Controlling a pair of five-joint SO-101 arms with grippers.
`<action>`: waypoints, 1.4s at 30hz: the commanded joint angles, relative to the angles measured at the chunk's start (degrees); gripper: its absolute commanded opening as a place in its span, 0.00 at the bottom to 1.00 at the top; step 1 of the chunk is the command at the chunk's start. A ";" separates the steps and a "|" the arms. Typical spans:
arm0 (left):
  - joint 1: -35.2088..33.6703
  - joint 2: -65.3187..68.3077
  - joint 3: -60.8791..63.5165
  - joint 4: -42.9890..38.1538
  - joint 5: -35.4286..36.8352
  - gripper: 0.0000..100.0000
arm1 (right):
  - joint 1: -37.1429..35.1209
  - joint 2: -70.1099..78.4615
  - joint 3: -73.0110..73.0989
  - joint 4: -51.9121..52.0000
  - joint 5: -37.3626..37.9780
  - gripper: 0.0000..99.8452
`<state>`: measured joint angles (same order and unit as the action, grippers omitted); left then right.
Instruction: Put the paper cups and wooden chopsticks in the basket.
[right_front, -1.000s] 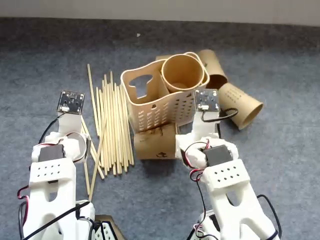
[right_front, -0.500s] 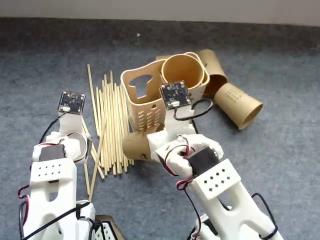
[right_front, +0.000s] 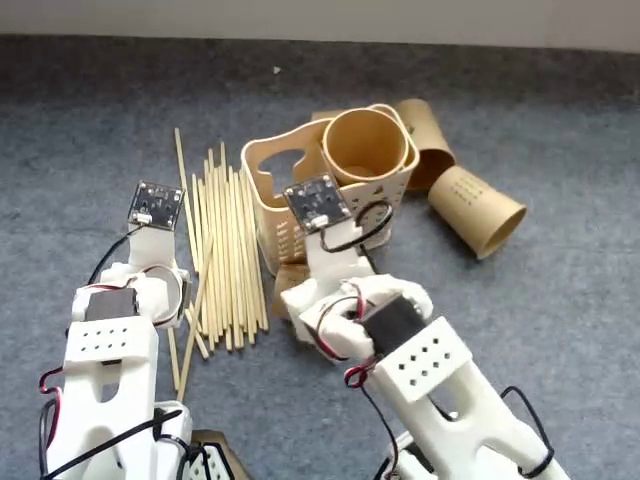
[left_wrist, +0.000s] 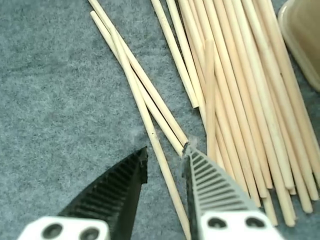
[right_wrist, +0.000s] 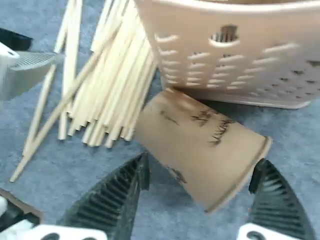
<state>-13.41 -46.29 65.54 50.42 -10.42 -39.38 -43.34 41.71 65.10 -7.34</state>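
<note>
Right gripper (right_wrist: 200, 165): over the last second you swung it from the front right corner of the beige perforated plastic basket (right_front: 268, 205) across that front wall toward the chopstick side. Its fingers stood wide apart, one on either side of the lying cup, and gripped nothing.
Lying cup (right_wrist: 200, 142): this brown paper cup lay on its side just in front of the basket's front wall.
Left gripper (left_wrist: 165, 152): you had it low over the near end of the chopsticks, on the basket's left-arm side. Its fingers were a little apart, with one stick lying loose on the floor between them.
Chopsticks (right_front: 225, 250): the pale wooden sticks lay in a loose bundle on the grey carpet (right_front: 560, 320), just beside the basket.
Upright cup (right_front: 365, 145): one brown paper cup stood inside the basket.
Far cups: two more lay on their sides past the basket's right side. One (right_front: 428, 135) was against its far corner and the other (right_front: 478, 212) farther out.
</note>
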 joint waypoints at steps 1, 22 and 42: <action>3.56 0.13 -0.57 0.26 0.26 0.15 | 12.97 -5.67 0.04 3.56 9.49 0.31; 24.75 -0.13 -3.47 14.68 -4.40 0.15 | 28.18 -25.80 23.87 -0.84 12.22 0.31; 33.45 0.22 -5.05 3.43 -6.24 0.15 | 28.26 -25.89 24.92 -1.10 12.13 0.31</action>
<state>19.47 -46.29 62.29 55.34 -16.40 -11.60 -68.31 66.15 65.10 4.35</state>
